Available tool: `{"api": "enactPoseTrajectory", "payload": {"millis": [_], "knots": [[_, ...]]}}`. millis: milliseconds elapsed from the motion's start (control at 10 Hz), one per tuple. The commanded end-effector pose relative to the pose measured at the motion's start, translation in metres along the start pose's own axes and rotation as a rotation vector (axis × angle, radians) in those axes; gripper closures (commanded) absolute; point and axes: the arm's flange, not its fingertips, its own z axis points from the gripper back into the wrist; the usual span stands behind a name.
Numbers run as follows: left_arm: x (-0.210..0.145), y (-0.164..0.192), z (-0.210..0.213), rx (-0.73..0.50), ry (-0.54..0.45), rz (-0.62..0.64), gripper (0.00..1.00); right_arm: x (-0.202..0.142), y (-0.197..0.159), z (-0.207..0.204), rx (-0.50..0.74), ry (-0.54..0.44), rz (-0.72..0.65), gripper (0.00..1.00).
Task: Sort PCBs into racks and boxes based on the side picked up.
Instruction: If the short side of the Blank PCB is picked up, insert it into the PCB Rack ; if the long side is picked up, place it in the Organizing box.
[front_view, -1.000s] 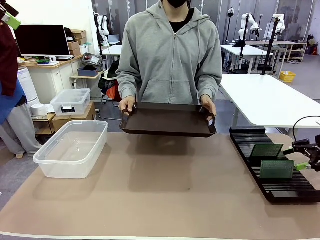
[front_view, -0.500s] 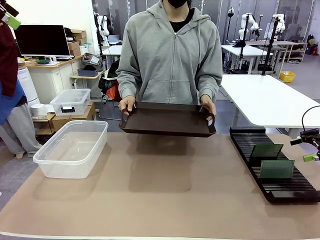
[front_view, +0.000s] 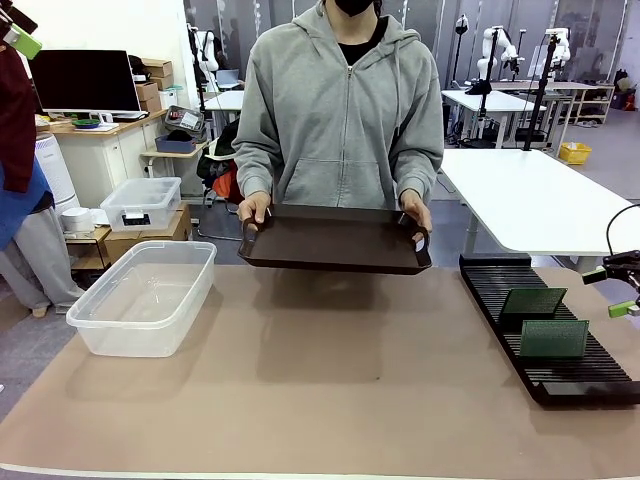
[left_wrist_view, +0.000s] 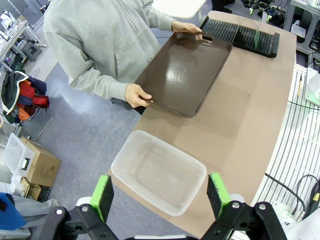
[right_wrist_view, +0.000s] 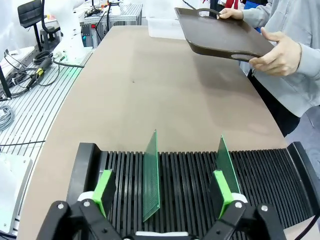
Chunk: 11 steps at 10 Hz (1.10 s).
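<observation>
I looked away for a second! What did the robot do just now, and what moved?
The right gripper, open, let go of the nearer PCB and backed away toward the table's right edge. Both PCBs stayed standing in the rack. The person's tray and the clear box didn't move.

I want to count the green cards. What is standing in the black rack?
Two green PCBs stand on edge in slots of the black rack, apart from each other. The lower edges inside the slots are hidden.
</observation>
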Motion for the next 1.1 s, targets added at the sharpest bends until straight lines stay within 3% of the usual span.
{"api": "enactPoseTrajectory", "payload": {"millis": [0, 900, 1000], "knots": [[-0.001, -0.001, -0.001, 0.001, 0.003, 0.0, 0.0, -0.002, 0.0, -0.001, 0.001, -0.001, -0.003, 0.0], [-0.001, -0.001, -0.001, 0.001, 0.003, 0.0, 0.0, -0.003, 0.0, -0.001, 0.002, -0.001, -0.005, 0.0], [-0.001, -0.001, -0.001, 0.001, 0.003, 0.0, 0.0, 0.014, 0.002, 0.001, -0.02, 0.016, -0.006, 0.0]]}}
